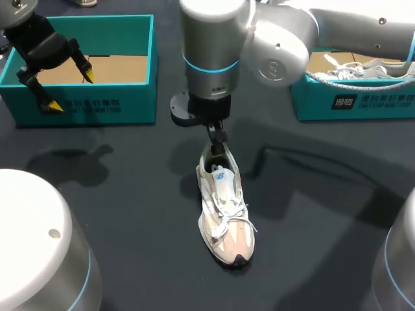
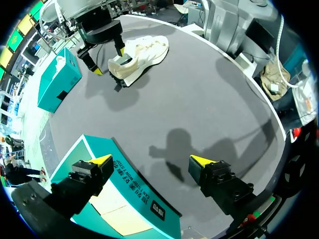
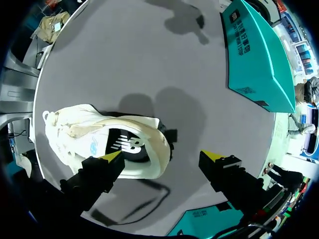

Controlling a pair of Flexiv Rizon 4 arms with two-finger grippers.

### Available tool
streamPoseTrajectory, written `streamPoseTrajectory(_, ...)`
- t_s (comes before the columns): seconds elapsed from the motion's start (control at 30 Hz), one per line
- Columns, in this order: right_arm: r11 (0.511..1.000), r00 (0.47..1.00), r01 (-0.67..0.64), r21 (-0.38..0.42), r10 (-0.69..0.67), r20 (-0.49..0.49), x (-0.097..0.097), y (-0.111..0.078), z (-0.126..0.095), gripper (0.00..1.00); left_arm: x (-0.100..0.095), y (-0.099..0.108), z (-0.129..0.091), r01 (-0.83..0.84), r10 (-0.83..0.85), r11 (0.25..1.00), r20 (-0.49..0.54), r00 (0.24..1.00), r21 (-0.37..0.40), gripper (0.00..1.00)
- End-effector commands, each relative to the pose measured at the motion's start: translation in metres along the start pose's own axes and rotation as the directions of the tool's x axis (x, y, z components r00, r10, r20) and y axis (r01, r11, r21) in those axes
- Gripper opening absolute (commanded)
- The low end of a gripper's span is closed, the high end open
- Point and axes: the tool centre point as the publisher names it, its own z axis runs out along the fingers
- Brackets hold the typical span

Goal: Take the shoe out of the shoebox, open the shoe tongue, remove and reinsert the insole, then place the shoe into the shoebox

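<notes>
- Half inside shoe (image 3: pixel 75 129): found right gripper (image 3: pixel 160 159) spread, heel collar (image 3: pixel 162 143) between tips.
- Risked lifting shoe, not insole (image 3: pixel 124 147), if clamped on collar.
- Found left gripper (image 2: pixel 150 161) spread over shoebox (image 2: pixel 119 159).

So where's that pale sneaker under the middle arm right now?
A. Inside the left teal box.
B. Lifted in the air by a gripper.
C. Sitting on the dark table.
C: the shoe rests sole-down on the table, with the right gripper open at its heel.
</notes>
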Motion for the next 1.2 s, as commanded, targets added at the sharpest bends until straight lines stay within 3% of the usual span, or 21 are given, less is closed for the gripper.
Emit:
streamPoseTrajectory(0.03,1.0,1.0,0.008,-0.015,-0.008,-0.004,-0.002,-0.001,0.017,1.0,0.0,0.0,0.0,-0.001,0.001,1.0,-0.001,1.0,-0.002,1.0)
streamPoseTrajectory(0.3,0.999,0.999,-0.005,-0.046,0.003,-0.032,-0.003,-0.005,0.046,1.0,0.0,0.0,0.0,-0.001,0.001,1.0,-0.001,1.0,-0.002,1.0)
streamPoseTrajectory(0.7,0.996,0.998,-0.02,-0.081,0.016,-0.056,-0.008,-0.005,0.062,1.0,0.0,0.0,0.0,-0.001,0.001,1.0,-0.001,1.0,-0.002,1.0)
streamPoseTrajectory(0.8,0.996,0.998,-0.024,-0.09,0.018,-0.063,-0.009,-0.005,0.065,0.87,0.0,0.0,0.0,-0.001,0.001,1.0,-0.001,1.0,-0.002,1.0)
streamPoseTrajectory(0.97,0.994,0.997,-0.031,-0.104,0.024,-0.068,-0.007,-0.005,0.068,0.77,0.0,0.0,0.0,-0.001,0.001,1.0,-0.001,1.0,-0.002,1.0)
streamPoseTrajectory(1.2,0.992,0.996,-0.048,-0.113,0.039,-0.076,-0.003,-0.005,0.072,0.42,0.0,0.0,0.0,-0.001,0.001,1.0,-0.001,1.0,-0.002,1.0)
